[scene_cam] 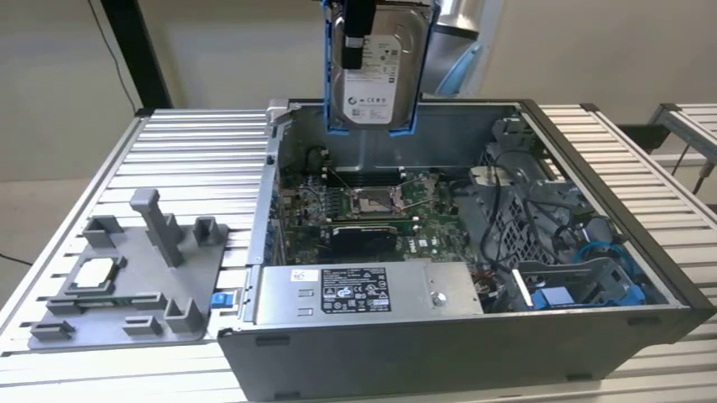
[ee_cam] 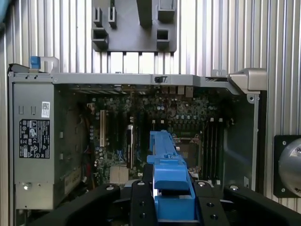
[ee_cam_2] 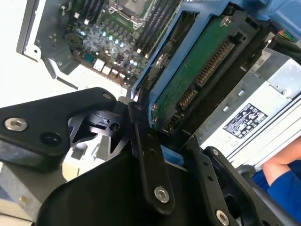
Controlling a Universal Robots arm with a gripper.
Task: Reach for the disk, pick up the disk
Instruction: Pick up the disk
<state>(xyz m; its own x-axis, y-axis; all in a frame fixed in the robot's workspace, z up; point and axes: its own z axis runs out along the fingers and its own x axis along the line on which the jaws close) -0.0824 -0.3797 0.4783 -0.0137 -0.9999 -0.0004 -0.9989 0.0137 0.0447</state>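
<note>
The gripper (scene_cam: 361, 38) has its two black fingers (ee_cam_2: 149, 155) squeezed tight on the disk (scene_cam: 375, 71). It holds the disk up in the air, high over the far side of the open computer case (scene_cam: 471, 353). The disk touches nothing but the gripper. It hangs straight up and down, most likely so it can come out of the case without bumping the parts inside.

The disk is a flat silver-grey box. In the exterior view its white label faces the camera, and blue plastic rails run down both long sides. In the second wrist view the green back of the disk (ee_cam_2: 197, 66) shows, with a row of little plug pins at one end. In the first wrist view the blue rail (ee_cam: 168, 174) sticks out between the fingers, so the fingers seem to press on the rails.

Below the disk sits the green board (scene_cam: 370, 206) with its square chip socket. The long grey box (scene_cam: 364, 290) with the black and white sticker lies along the near side of the case. On the exterior view's left, a grey holder tray (scene_cam: 129, 281) rests on the ribbed metal table (scene_cam: 191, 151), well apart from the disk.

A person's arm in a blue sleeve (ee_cam_2: 282, 183) shows at the edge of the second wrist view.
</note>
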